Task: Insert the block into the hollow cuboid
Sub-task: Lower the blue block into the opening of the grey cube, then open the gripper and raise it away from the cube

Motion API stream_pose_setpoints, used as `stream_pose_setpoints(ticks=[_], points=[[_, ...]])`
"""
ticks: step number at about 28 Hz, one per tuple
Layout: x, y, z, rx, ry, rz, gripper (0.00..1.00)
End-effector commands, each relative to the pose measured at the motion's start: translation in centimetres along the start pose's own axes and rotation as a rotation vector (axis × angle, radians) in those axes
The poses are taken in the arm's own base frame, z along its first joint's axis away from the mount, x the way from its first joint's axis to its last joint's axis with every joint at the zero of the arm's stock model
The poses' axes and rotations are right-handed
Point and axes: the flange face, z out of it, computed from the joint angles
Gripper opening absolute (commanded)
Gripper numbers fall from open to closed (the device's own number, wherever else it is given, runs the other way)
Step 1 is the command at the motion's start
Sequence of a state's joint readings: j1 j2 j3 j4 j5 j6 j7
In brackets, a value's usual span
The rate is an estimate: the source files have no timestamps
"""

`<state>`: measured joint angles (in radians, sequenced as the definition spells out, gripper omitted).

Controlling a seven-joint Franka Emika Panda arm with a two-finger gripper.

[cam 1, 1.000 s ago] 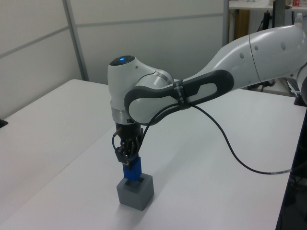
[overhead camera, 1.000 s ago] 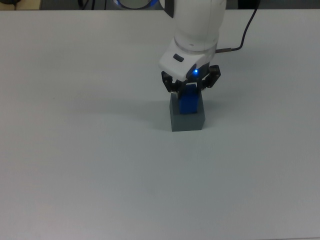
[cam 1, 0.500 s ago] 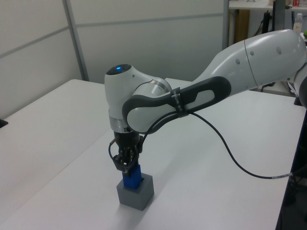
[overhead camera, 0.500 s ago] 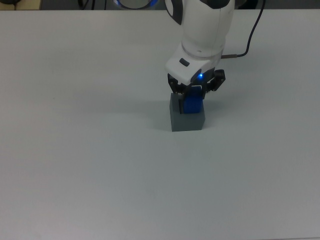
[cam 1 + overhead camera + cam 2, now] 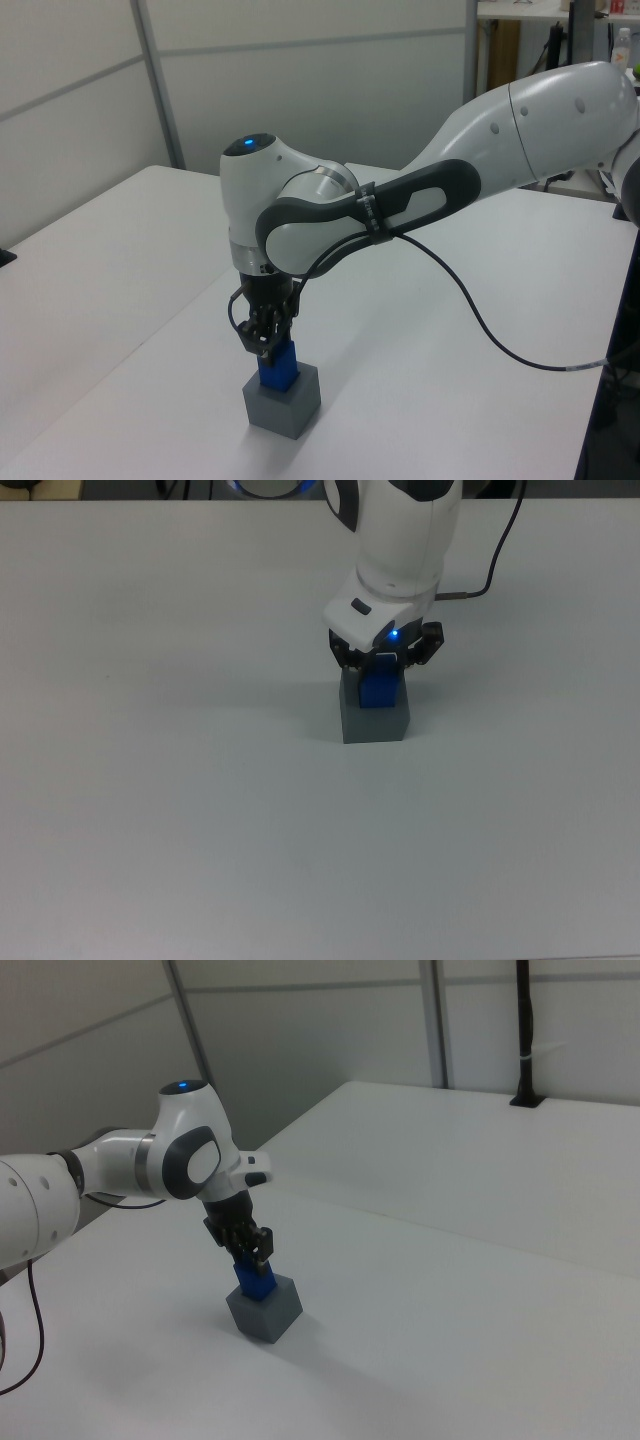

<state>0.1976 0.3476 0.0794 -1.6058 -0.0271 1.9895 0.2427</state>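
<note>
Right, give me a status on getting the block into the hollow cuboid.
Done: the block has been picked up and brought to the hollow cuboid; its lower end sits in the top recess. In hand: the gripper is right at the block's top, and much of the blue shows above the grey rim. Left: seat the block fully, release and lift clear.
</note>
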Motion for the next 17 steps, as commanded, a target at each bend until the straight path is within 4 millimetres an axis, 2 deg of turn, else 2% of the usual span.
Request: stream_pose_setpoints(ticks=[1, 4, 5, 6, 7, 8, 9, 14, 16, 17], points=[[-0.3, 0.7, 0.5, -0.026, -0.004, 0.019, 0.18], [-0.3, 0.8, 0.6, -0.027, -0.007, 0.019, 0.2], [-0.3, 0.8, 0.7, -0.028, -0.008, 0.019, 0.23], [-0.3, 0.9, 0.6, -0.028, -0.007, 0.02, 0.3], [-0.3, 0.8, 0.6, -0.027, -0.007, 0.021, 0.65], [-0.3, 0.9, 0.7, -0.028, -0.008, 0.025, 0.93], [-0.3, 0.9, 0.7, -0.028, -0.008, 0.031, 1.0], [-0.8, 1.1, -0.7, -0.052, -0.011, 0.047, 1.0], [-1.2, 1.2, -1.7, -0.058, -0.011, 0.046, 1.0], [-1.5, 1.9, -2.9, -0.062, -0.009, 0.054, 1.0]])
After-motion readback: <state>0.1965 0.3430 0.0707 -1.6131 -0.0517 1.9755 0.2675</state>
